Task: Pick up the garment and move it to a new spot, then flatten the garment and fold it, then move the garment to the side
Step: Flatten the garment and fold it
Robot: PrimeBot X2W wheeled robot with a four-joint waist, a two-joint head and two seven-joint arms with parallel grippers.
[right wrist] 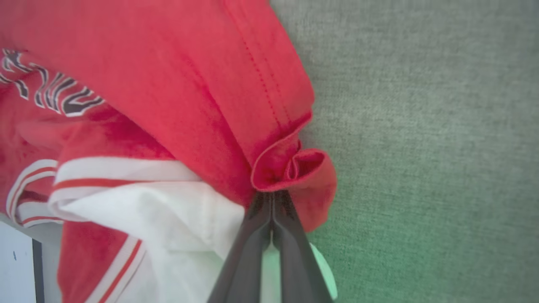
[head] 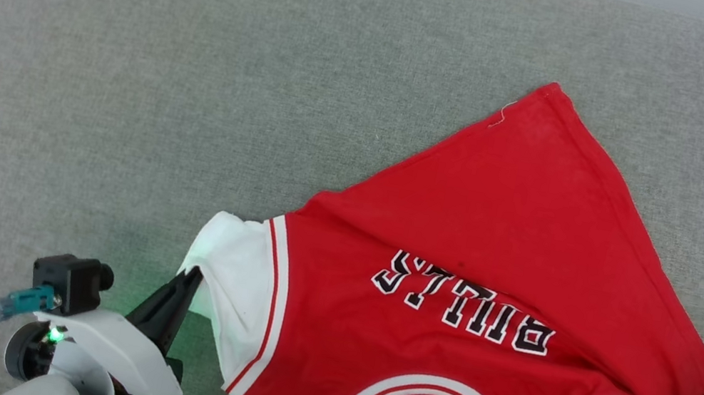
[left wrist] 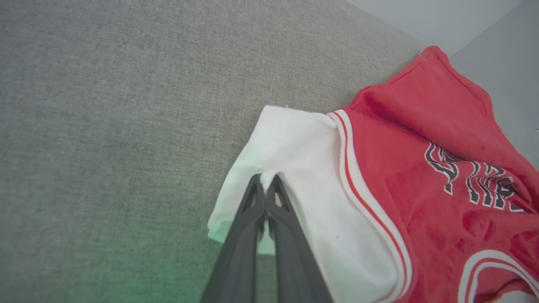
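The garment [head: 497, 237] is lying spread across the grey padded surface [head: 197, 90], toward the robot's right and near side. Its neckline is facing the robot, so the black-and-white lettering [head: 463, 304] is reading upside down from the head camera, and one red hem corner is pointing away toward the far edge. The left gripper [left wrist: 265, 182] is closing its two dark fingers tight together, tips meeting, and it is pinching the outer edge of the white left-hand sleeve [left wrist: 303, 160]. A little of that white cloth is pushing out between and beside the fingertips, and the sleeve edge seems to be lifting slightly off the grey fabric there. The right gripper [right wrist: 273, 200] is likewise pressing its fingers flat against each other with no gap showing. It is clamping a bunched fold of red cloth [right wrist: 294, 170] where the shirt's side edge is curling over, just beside the other white sleeve [right wrist: 168, 210], which is crumpling up against the fingers. Whether that sleeve is also caught in the pinch I cannot tell. The two grippers are sitting well apart, one at each end of the shirt's shoulder line, with the chest stretching between them and a green glow falling on the grey surface near each.
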